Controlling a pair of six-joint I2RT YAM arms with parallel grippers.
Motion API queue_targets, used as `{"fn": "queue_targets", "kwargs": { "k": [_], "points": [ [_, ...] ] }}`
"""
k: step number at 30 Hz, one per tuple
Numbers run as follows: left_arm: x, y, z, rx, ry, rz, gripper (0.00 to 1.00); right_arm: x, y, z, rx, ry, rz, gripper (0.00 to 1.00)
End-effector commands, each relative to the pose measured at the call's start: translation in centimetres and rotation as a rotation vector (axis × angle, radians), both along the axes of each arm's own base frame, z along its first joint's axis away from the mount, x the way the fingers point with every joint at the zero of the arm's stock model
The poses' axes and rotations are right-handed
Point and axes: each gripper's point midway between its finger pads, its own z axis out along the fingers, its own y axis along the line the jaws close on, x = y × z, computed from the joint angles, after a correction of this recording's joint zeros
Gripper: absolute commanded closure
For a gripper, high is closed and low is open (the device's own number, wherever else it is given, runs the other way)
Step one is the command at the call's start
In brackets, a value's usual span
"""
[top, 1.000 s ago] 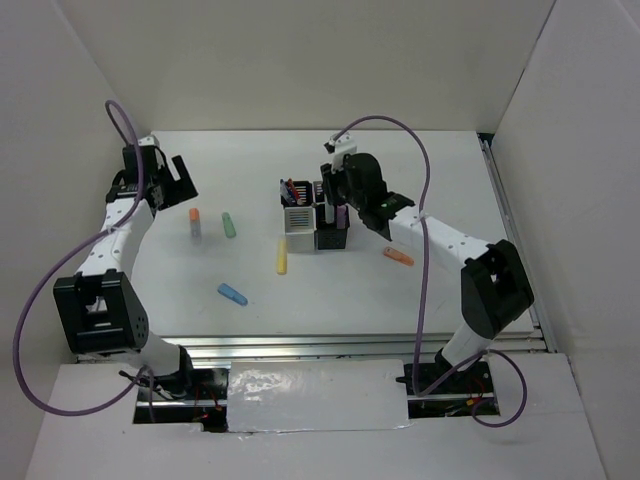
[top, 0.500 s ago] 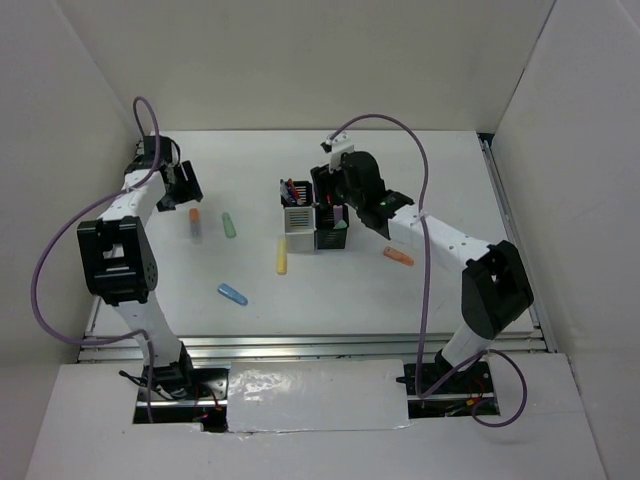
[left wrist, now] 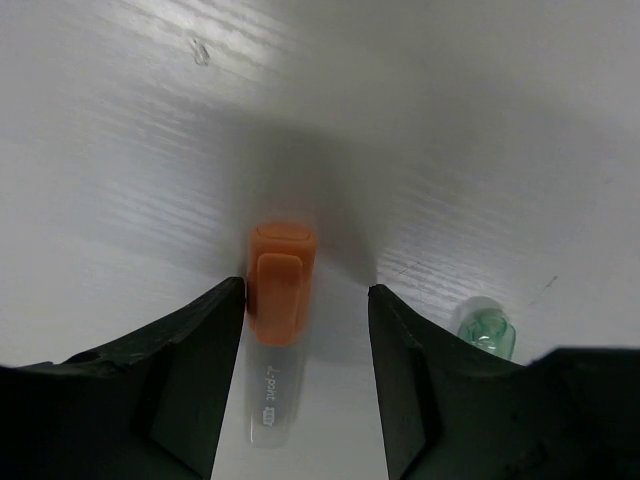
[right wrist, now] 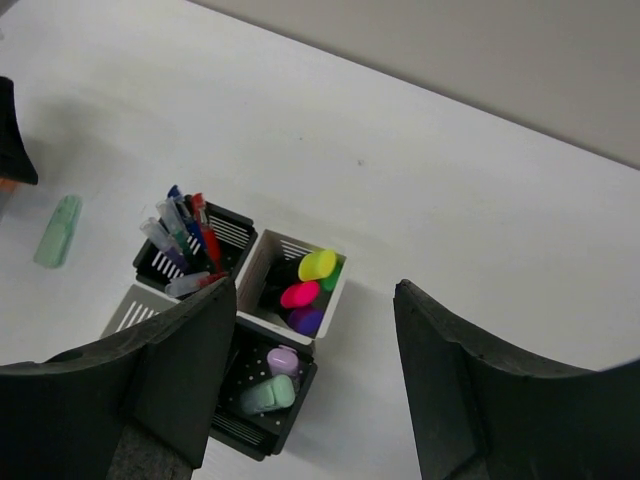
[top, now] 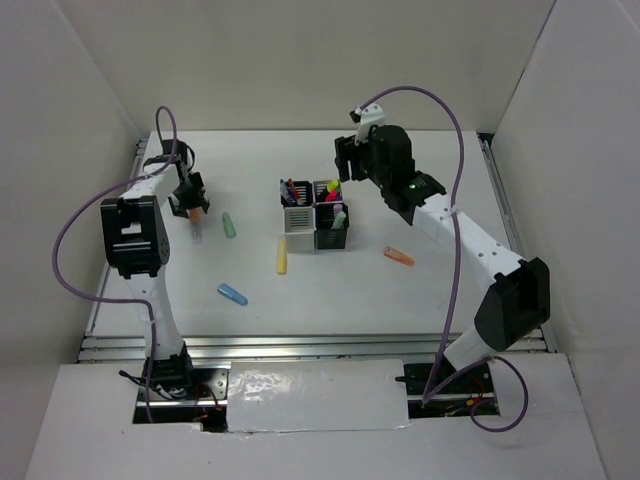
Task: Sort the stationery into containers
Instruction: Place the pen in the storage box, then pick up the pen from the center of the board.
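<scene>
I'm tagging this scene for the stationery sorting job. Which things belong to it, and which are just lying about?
Belong to the job: pen cups, orange-capped marker at far left, green marker, yellow marker, blue marker, orange marker at right.
Just there: purple cables, metal rail at the table's near edge.

Print on the orange marker (left wrist: 280, 300) is illegible.

Left gripper (left wrist: 305, 290) low, jaws parted; right gripper (right wrist: 312, 290) high, jaws parted.
</scene>
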Motion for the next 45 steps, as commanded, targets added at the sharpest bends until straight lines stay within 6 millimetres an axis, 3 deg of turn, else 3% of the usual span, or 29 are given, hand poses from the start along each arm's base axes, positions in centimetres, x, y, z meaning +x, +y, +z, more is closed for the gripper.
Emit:
{"fn": "queue_targets", "kwargs": {
  "k": [1,6,10,15,18,19,21,22,23,24,26,27,31,32,33,34,35,37,40,45],
  "points": [
    [-0.2,-0.5,-0.5,0.023,0.042,-0.021,0.36,-0.4,-1.4,2.9,-0.007,-0.054,-0.024,0.29],
    [-0.8,-0.7,-2.3,0.022,0.095,-0.009,0.36,-0.6,-2.2,2.6,-0.027,-0.059,-0.036,0.29],
    [-1.4,-0.7,-3.2,0.021,0.129,-0.014,0.45,-0.7,-2.4,2.5,-0.036,-0.058,-0.036,0.3],
    [-0.2,-1.4,-1.0,-0.037,0.05,-0.022,0.62,-0.6,-2.8,1.9,-0.048,-0.051,-0.043,0.3],
    [2.1,-3.5,3.3,-0.093,-0.11,-0.083,0.65,-0.2,-3.6,2.0,-0.03,-0.045,-0.072,0.31],
    [2.7,-4.8,6.4,-0.12,-0.196,-0.137,0.67,-0.2,-4.0,2.1,-0.012,-0.032,-0.087,0.31],
    [3.8,-6.6,10.2,-0.13,-0.332,-0.213,0.74,0.5,-5.6,2.2,0.01,-0.022,-0.132,0.31],
    [4.7,-7.6,14.4,-0.119,-0.482,-0.262,0.81,0.7,-6.5,2.3,0.027,-0.013,-0.157,0.32],
    [5.0,-8.7,16.6,-0.137,-0.556,-0.307,0.86,0.8,-7.0,2.4,0.057,0.0,-0.17,0.32],
    [5.1,-10.0,20.1,-0.121,-0.666,-0.359,0.9,1.1,-8.5,2.0,0.072,0.019,-0.208,0.32],
    [4.7,-14.0,23.0,-0.156,-0.755,-0.478,0.98,1.2,-10.0,2.1,0.09,0.028,-0.238,0.32],
    [4.6,-14.9,25.4,-0.153,-0.831,-0.515,0.99,1.2,-11.4,2.0,0.097,0.033,-0.27,0.32],
    [2.4,-21.0,30.8,-0.217,-1.052,-0.742,0.97,0.8,-14.3,1.8,0.11,0.047,-0.327,0.32],
    [0.5,-23.4,32.6,-0.268,-1.123,-0.85,0.98,0.6,-14.6,1.6,0.113,0.053,-0.33,0.32],
    [-0.4,-24.6,31.5,-0.294,-1.134,-0.895,0.98,0.4,-15.4,1.5,0.117,0.055,-0.345,0.32],
    [-1.7,-26.7,33.7,-0.297,-1.249,-0.979,0.99,0.3,-15.8,1.4,0.118,0.056,-0.355,0.32],
    [-2.5,-27.8,32.6,-0.307,-1.256,-1.026,0.99,0.1,-16.1,1.2,0.117,0.062,-0.358,0.32],
    [-4.2,-30.6,33.5,-0.328,-1.355,-1.121,0.99,-0.4,-16.8,0.9,0.116,0.069,-0.373,0.32],
    [-5.5,-34.0,31.9,-0.383,-1.38,-1.245,1.0,-1.1,-17.7,0.3,0.114,0.087,-0.388,0.32],
    [-6.6,-37.6,30.4,-0.401,-1.428,-1.309,0.97,-2.4,-19.4,-0.5,0.111,0.114,-0.423,0.32]
  ]
}}
